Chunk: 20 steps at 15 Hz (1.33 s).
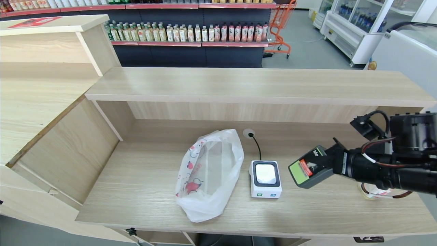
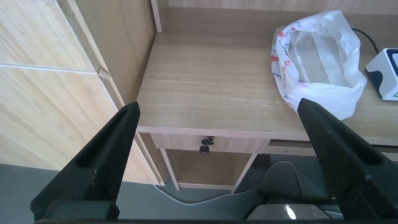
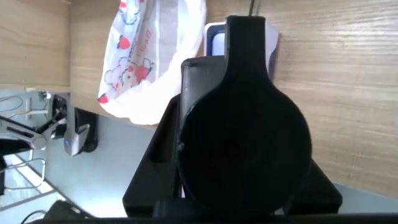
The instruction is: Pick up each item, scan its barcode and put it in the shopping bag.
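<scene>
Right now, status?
Left gripper open, off counter front. Right gripper shut on dark box, right of scanner. Shopping bag left of scanner. Nothing between box and scanner.

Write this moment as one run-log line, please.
right gripper: jaws shut on box, held right of scanner | left gripper: jaws open, empty | shopping bag: on counter, left of scanner

**Checkout counter, lower surface: contents**

Counter (image 1: 143, 191): light wood grain.
- Scanner (image 1: 265, 178): white, window facing up, lying flat.
- Shopping bag (image 1: 208, 174): white plastic with a red cartoon print, slumped just left of the scanner.
- Cable (image 1: 256, 145): black, running from behind the scanner to a round grommet (image 1: 248, 132).
- Pale item (image 1: 370, 192): partly hidden, well right of the scanner.
</scene>
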### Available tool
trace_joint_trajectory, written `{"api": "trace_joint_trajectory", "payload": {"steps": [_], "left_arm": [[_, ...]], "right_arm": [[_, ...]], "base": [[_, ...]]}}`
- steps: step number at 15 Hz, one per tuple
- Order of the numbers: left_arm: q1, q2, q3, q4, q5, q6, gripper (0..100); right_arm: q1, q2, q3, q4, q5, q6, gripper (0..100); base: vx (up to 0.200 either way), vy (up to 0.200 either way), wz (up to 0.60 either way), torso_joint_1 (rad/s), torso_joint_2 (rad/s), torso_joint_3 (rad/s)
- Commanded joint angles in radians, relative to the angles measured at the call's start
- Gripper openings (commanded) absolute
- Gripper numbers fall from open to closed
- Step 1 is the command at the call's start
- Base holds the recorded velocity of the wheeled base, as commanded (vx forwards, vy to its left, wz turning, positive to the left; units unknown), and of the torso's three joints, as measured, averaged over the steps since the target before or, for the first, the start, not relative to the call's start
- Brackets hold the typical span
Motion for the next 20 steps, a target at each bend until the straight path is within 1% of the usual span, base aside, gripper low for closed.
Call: {"api": "trace_joint_trajectory", "payload": {"steps": [1,4,7,9,13,20], "left_arm": [[-0.001,0.0,0.0,0.0,0.0,0.001,100],[-0.001,0.002,0.0,0.0,0.0,0.001,100],[-0.001,0.002,0.0,0.0,0.0,0.001,100],[0.001,0.002,0.0,0.0,0.0,0.001,100],[-0.001,0.0,0.0,0.0,0.0,0.001,100],[-0.001,0.002,0.0,0.0,0.0,0.001,100]], "right_arm": [[0.019,0.216,-0.135,-0.004,-0.013,-0.031,0],[0.074,0.36,-0.247,-0.037,-0.01,-0.056,0],[0.123,0.445,-0.28,-0.08,-0.01,-0.112,0],[0.131,0.475,-0.303,-0.084,-0.008,-0.163,0],[0.134,0.53,-0.353,-0.086,-0.005,-0.209,0],[0.14,0.566,-0.414,-0.086,-0.01,-0.221,0]], "base": [[0.0,0.0,0.0,0.0,0.0,0.0],[0.0,0.0,0.0,0.0,0.0,0.0],[0.0,0.0,0.0,0.0,0.0,0.0],[0.0,0.0,0.0,0.0,0.0,0.0],[0.0,0.0,0.0,0.0,0.0,0.0],[0.0,0.0,0.0,0.0,0.0,0.0]]}}
